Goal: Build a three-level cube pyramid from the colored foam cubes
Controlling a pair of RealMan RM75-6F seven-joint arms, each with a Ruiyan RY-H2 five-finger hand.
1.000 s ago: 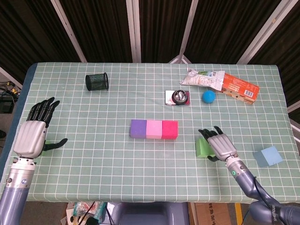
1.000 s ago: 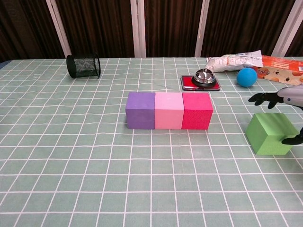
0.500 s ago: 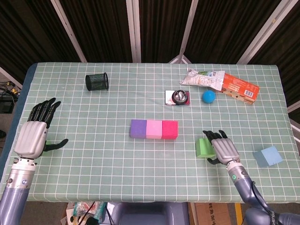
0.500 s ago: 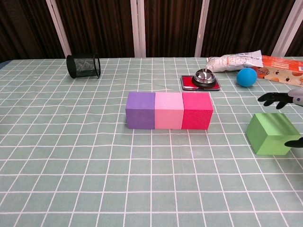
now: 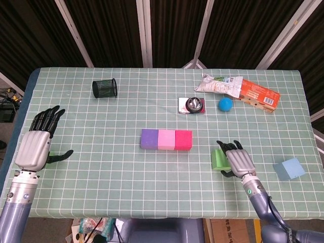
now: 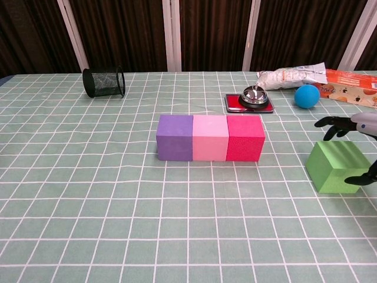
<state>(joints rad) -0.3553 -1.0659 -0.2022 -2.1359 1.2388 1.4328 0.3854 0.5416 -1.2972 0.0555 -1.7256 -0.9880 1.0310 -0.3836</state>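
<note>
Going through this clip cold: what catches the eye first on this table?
A tight row of three foam cubes at the table's middle: purple cube, light pink cube and hot pink cube, side by side. Just right of the row, the right hand hovers with spread fingers over a green cube; whether it touches is unclear. A light blue cube lies alone near the right edge.

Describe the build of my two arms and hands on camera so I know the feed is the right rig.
Both match: the left hand and right hand have silver-grey metallic backs and black segmented fingers. Each sits on a grey cylindrical wrist and forearm. The right wrist carries a small green indicator light. No sleeves show, but a loose black cable runs along the right forearm.
</note>
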